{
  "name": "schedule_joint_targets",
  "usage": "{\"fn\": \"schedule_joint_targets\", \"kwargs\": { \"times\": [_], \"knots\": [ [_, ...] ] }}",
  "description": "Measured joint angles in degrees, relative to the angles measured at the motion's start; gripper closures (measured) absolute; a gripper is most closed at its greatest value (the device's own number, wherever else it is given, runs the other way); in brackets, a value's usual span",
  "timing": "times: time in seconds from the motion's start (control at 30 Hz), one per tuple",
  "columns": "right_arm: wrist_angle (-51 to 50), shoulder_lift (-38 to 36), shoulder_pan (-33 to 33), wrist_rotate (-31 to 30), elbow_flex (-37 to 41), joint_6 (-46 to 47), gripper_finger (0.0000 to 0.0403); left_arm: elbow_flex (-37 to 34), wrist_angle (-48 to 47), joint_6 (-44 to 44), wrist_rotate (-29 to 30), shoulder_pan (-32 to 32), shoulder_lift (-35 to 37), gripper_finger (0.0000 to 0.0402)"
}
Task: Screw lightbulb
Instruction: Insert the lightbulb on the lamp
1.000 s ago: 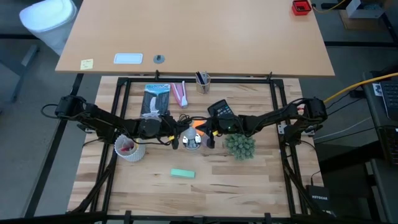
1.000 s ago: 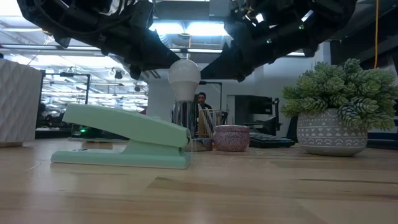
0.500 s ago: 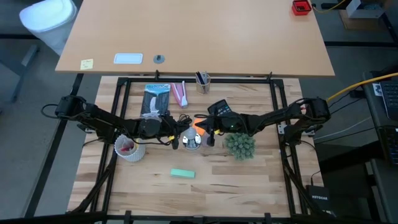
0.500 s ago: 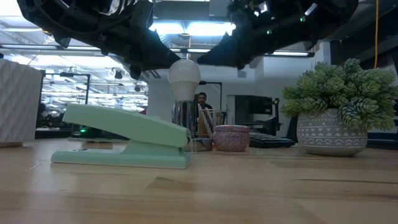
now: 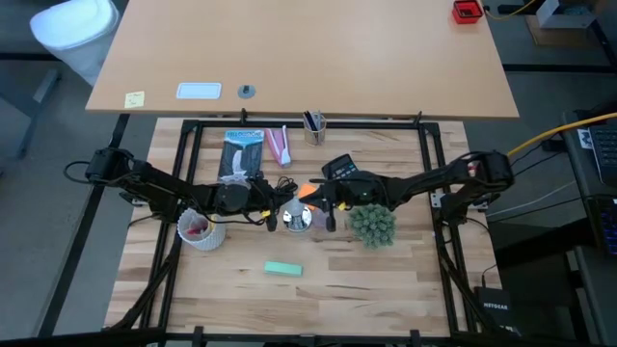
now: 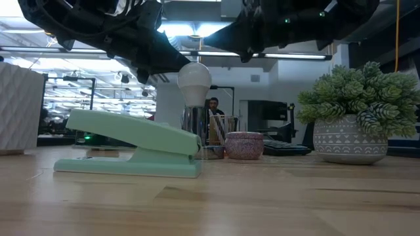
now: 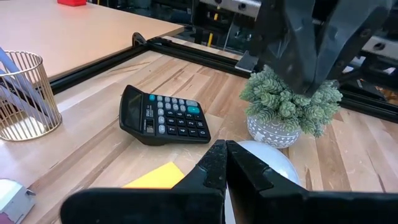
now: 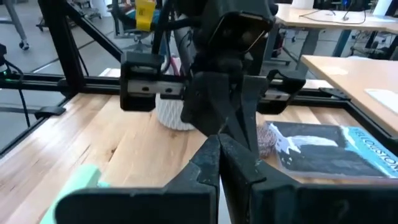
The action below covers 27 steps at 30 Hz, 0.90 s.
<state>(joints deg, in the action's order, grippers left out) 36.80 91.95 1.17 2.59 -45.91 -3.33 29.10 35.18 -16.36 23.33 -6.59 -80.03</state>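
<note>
Pale wood table (image 5: 386, 280), tan desk (image 5: 318, 48) behind — office beyond

Wooden table (image 5: 328, 289) carries: green stapler (image 5: 282, 269) near edge, potted plant (image 5: 372, 226) right, white cup (image 5: 201, 230) left, calculator (image 5: 339, 170) far

frosted white lightbulb (image 6: 194, 80) upright, base down, mid-table.

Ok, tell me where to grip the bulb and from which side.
Grip the bulb across its round frosted dome, coming down from above: it stands upright, base down in the metal socket, so only the dome is exposed. Pinch at its widest part; the stapler stands in front lower down.
</note>
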Motion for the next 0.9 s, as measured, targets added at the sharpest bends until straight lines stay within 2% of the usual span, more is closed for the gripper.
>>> {"fn": "schedule_joint_targets", "kwargs": {
  "times": [0.27,0.9],
  "knots": [
    [4.4,3.8,0.4,0.0,0.0,-0.2,0.0391,0.0,0.0,0.0,0.0,0.0,0.0,0.0401],
    [3.9,5.0,0.3,-0.6,0.0,-0.2,0.0391,0.0,0.0,0.0,0.0,0.0,0.0,0.0401]
  ]
}}
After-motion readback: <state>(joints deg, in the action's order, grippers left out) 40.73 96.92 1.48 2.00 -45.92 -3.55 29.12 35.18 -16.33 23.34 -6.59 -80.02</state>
